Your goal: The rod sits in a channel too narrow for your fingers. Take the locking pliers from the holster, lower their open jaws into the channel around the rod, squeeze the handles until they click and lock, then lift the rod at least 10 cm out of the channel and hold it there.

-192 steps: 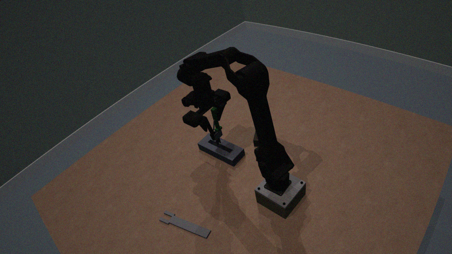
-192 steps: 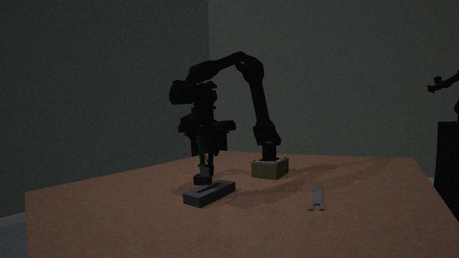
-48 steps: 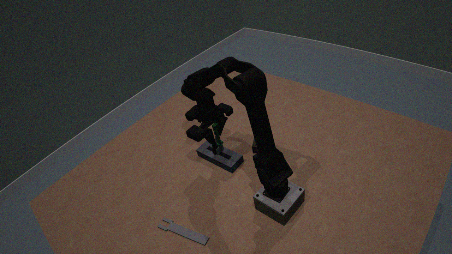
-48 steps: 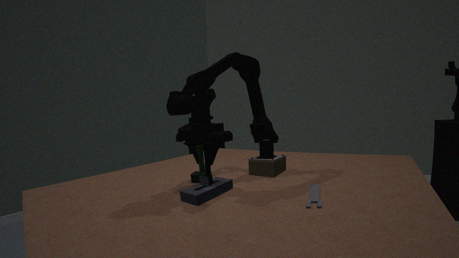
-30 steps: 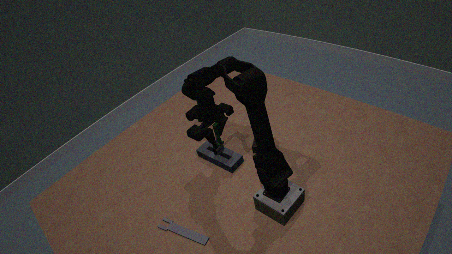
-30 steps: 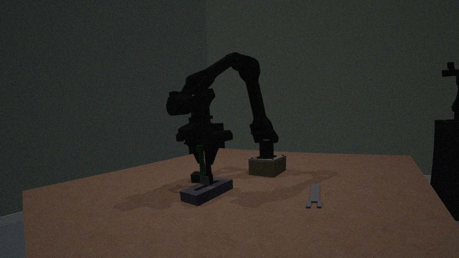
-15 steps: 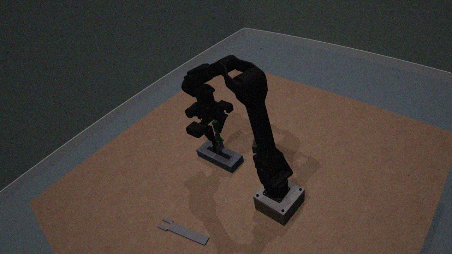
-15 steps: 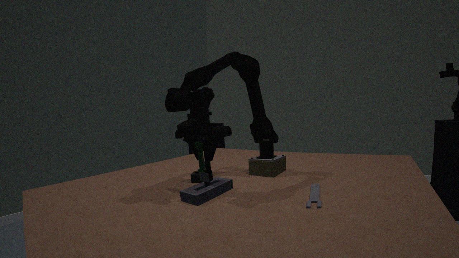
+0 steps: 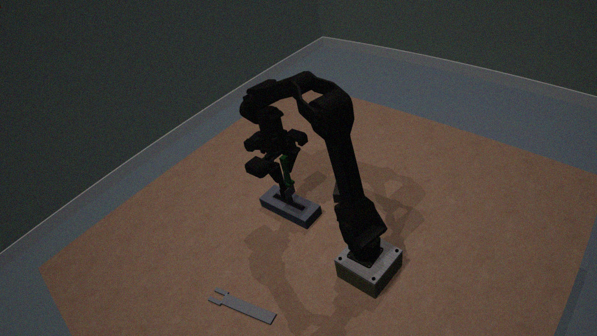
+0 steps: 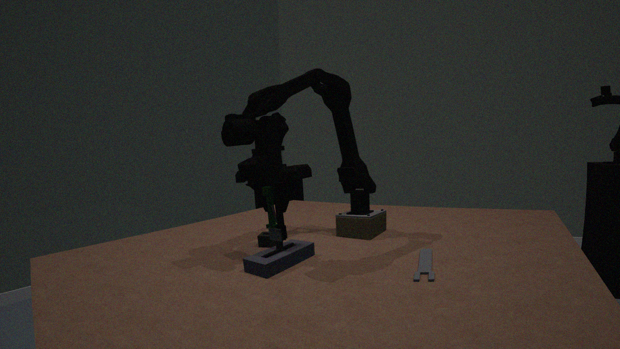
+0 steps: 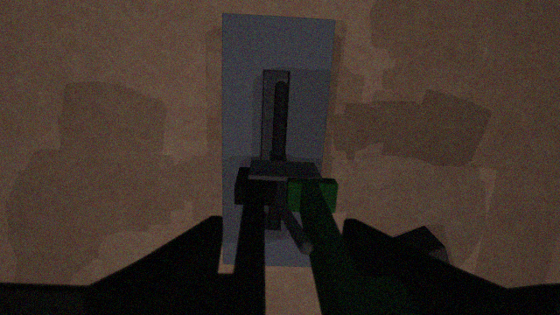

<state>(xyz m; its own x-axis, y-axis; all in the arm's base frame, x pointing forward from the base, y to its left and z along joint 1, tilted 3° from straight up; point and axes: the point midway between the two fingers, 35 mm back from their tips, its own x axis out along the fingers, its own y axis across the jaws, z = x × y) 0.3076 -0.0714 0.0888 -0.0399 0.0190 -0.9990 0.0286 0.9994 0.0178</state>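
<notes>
The hand (image 9: 284, 167) (image 10: 272, 206) (image 11: 283, 228) is clamping on the pliers (image 9: 286, 171) (image 10: 271, 208) (image 11: 321, 219), which are standing over the channel block (image 9: 306, 217) (image 10: 260, 268) (image 11: 242, 87)

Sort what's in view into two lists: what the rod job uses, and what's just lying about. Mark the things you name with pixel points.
Part of the job:
- locking pliers (image 9: 285, 170) (image 10: 271, 208) (image 11: 311, 192), held by the end effector (image 9: 284, 164) (image 10: 272, 203)
- channel block (image 9: 306, 217) (image 10: 257, 266) (image 11: 245, 57)
- rod (image 11: 280, 118), in its channel

Just lying about:
- flat forked grey piece (image 9: 250, 308) (image 10: 425, 259)

Unclear: small dark block (image 10: 264, 240) behind the channel block, possibly the holster.
</notes>
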